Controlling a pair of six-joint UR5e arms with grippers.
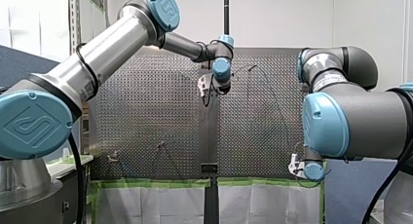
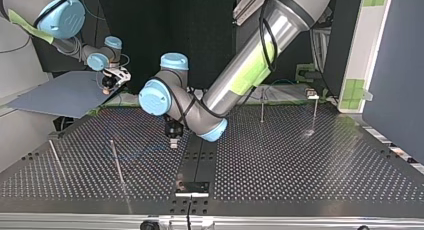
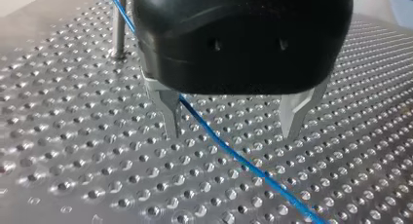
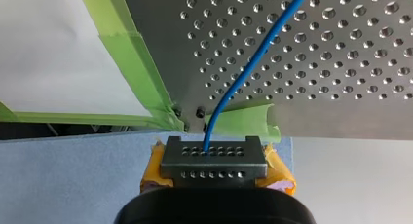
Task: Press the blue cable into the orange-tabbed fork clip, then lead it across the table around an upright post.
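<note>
Front view: perforated steel table [image 1: 146,117], green tape [image 1: 156,182] on its near edge, white wall beyond. Top view: left gripper [image 2: 173,140] sits low at mid-table. Left wrist: fingers [image 3: 170,112] apart, straddling the cable [image 3: 229,148], which lies diagonally, running from a post [image 3: 118,24]. Right wrist: right gripper [image 4: 209,153] is clamped on the cable, which leads ahead over the table's corner.

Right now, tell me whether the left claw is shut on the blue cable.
No: the left claw stands open, its fingers wide apart, with the blue cable passing between them.
</note>
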